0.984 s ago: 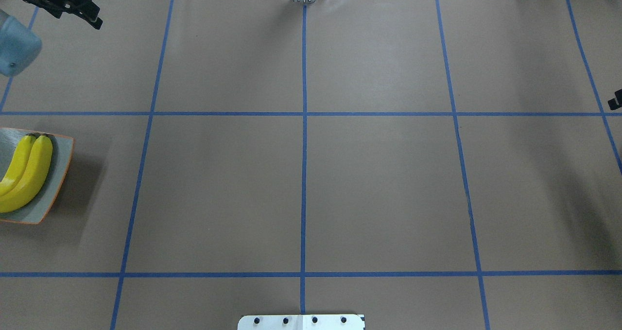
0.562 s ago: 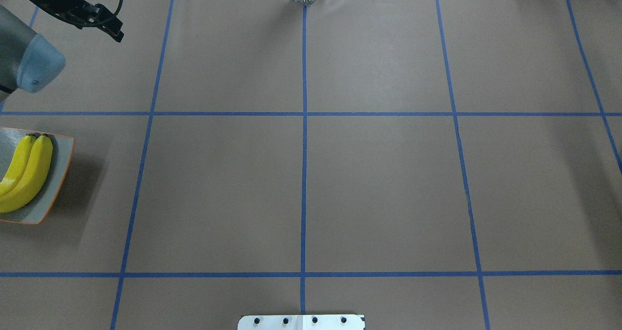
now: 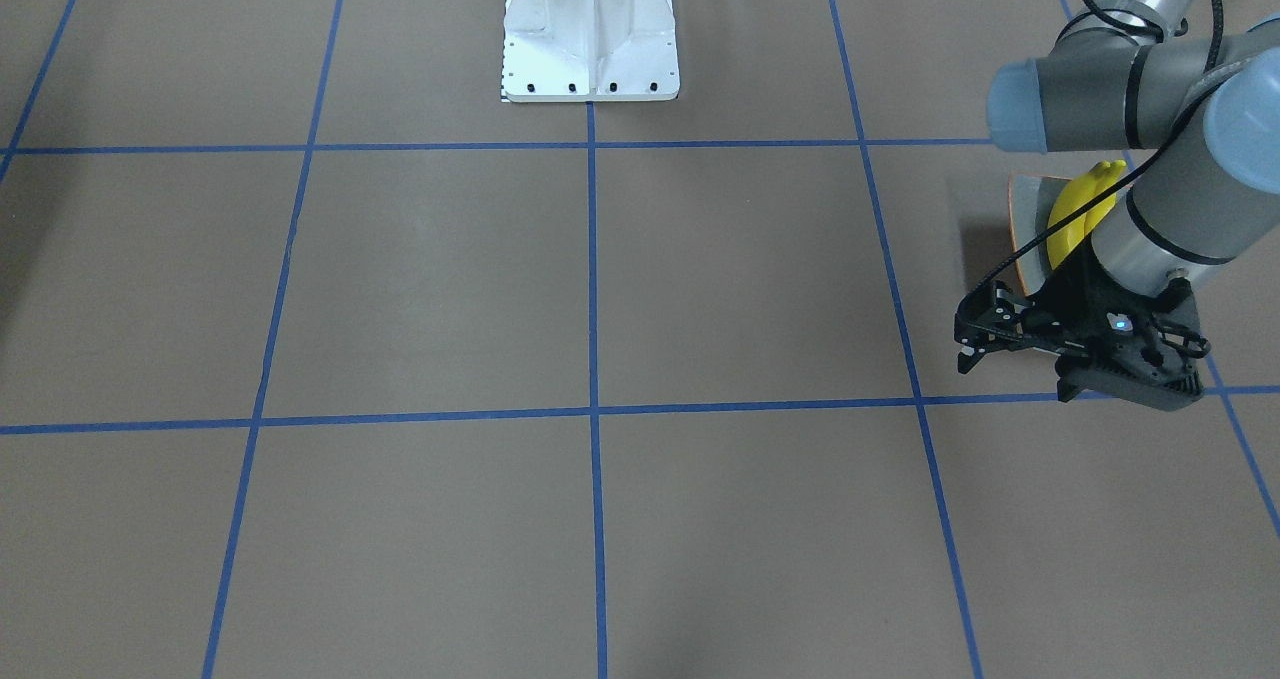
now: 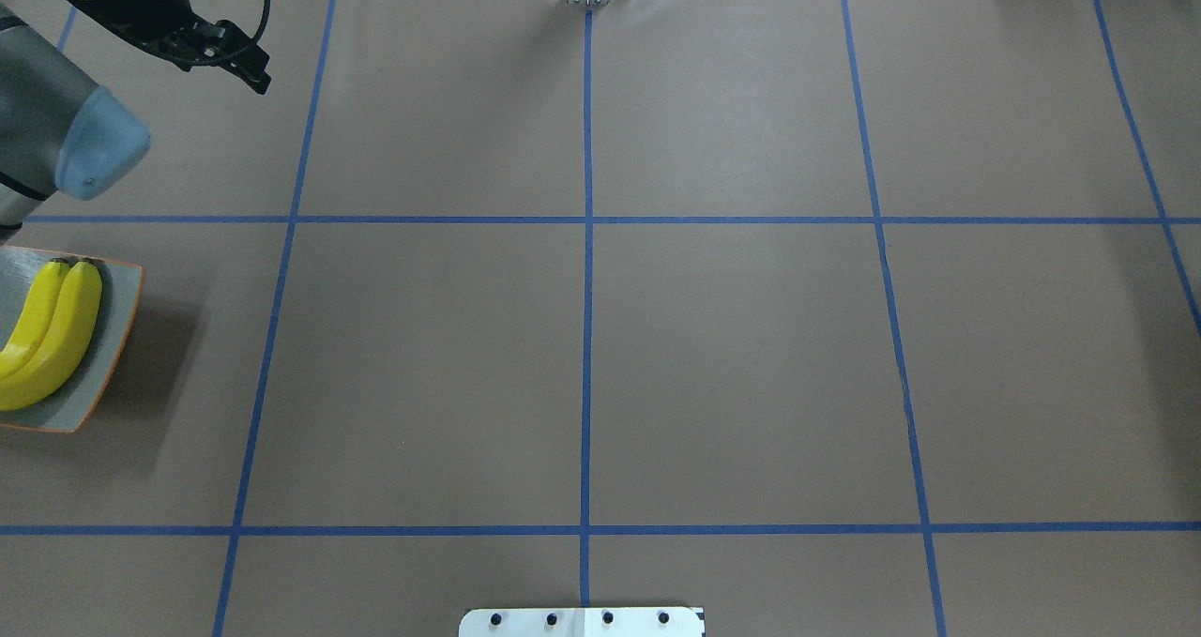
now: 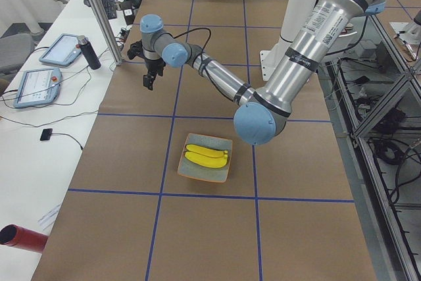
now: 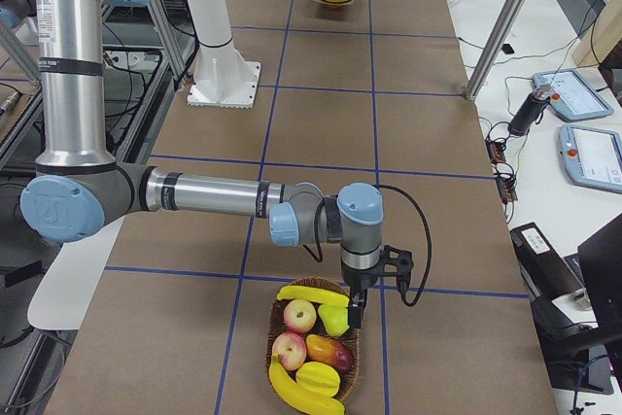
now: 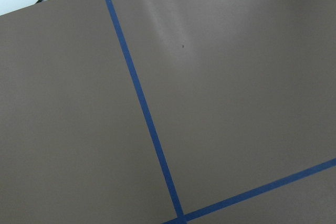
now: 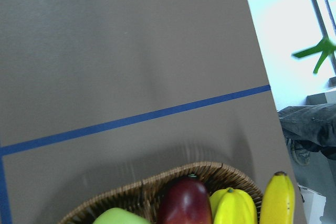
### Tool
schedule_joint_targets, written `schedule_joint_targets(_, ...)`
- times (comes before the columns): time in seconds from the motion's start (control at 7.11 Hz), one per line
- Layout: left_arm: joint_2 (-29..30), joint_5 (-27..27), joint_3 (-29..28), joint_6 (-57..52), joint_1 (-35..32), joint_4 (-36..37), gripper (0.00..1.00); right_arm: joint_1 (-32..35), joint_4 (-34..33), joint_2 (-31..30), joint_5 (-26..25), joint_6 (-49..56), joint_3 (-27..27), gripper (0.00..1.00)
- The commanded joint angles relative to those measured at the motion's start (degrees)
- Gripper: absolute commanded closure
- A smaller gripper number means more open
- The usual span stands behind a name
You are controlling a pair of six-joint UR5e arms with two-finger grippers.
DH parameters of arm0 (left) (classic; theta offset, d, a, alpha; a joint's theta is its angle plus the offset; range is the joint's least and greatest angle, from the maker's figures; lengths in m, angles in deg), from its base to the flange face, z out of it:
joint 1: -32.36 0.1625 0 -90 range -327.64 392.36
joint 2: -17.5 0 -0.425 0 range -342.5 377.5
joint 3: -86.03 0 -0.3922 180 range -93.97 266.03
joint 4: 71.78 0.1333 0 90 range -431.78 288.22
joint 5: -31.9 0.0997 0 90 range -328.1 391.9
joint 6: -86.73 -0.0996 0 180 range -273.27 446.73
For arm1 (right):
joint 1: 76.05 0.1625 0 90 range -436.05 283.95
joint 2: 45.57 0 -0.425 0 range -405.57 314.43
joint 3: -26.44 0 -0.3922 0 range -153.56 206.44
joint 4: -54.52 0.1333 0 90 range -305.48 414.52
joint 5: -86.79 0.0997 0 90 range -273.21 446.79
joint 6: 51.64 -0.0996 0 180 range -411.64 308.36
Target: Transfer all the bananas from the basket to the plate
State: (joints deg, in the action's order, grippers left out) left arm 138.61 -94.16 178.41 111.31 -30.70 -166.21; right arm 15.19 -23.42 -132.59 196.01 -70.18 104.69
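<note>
At the table's right end, two bananas (image 6: pixel 311 293) lie in the wicker basket (image 6: pixel 356 368) among other fruit (image 6: pixel 290 349). One is draped along the rim nearest the right gripper (image 6: pixel 354 314), the other curls along the opposite edge. Two more bananas already lie side by side on the plate (image 4: pixel 114 337) at the table's left end, so we judge the job about half done.

We expect the fruit to be light and stiff, with a glossy skin that may slip under a loose pinch. The thick middle of the curve, with the jaws across its narrow width, looks like the safest place to hold it. The banana by the rim seems the easier pick, since little crowds it.

The right gripper is still high above the table, near the basket. Only the side camera shows it, with its fingers wide apart, so we cannot tell whether they touch anything. The left gripper (image 4: pixel 255 76) hovers over bare table (image 4: pixel 732 356) beyond the plate and appears to carry nothing, and its fingers are wide apart.
</note>
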Motion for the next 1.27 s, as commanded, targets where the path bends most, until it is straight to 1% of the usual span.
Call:
schedule_joint_targets(0.0,1.1,0.1,0.1,1.9,1.0,0.0,0.00,0.4,8.4,3.5,-5.0,-5.8,-11.8,0.01)
schedule_joint_targets(0.14,1.4,0.1,0.1,2.4,1.5,0.0,0.00,0.3,10.8,3.6,-5.4,-5.9,-14.8,0.01)
schedule_joint_targets(0.28,1.6,0.1,-0.1,2.5,2.1,-0.1,0.00,0.3,11.2,3.5,-5.5,-5.9,-15.2,0.01)
schedule_joint_targets(0.56,1.9,0.6,0.0,2.5,2.6,0.0,0.00,0.2,11.4,3.4,-5.5,-6.0,-18.1,0.01)
schedule_joint_targets(0.7,1.9,1.0,-0.2,2.5,2.8,0.0,0.00,0.1,12.7,3.4,-5.6,-6.0,-19.3,0.01)
schedule_joint_targets(0.84,1.8,1.0,-0.2,2.5,3.0,0.0,0.00,0.1,14.4,3.4,-5.9,-6.0,-19.7,0.01)
schedule_joint_targets(1.12,1.7,1.1,-0.1,2.5,3.6,0.0,0.00,0.0,14.6,3.3,-6.0,-6.1,-20.8,0.01)
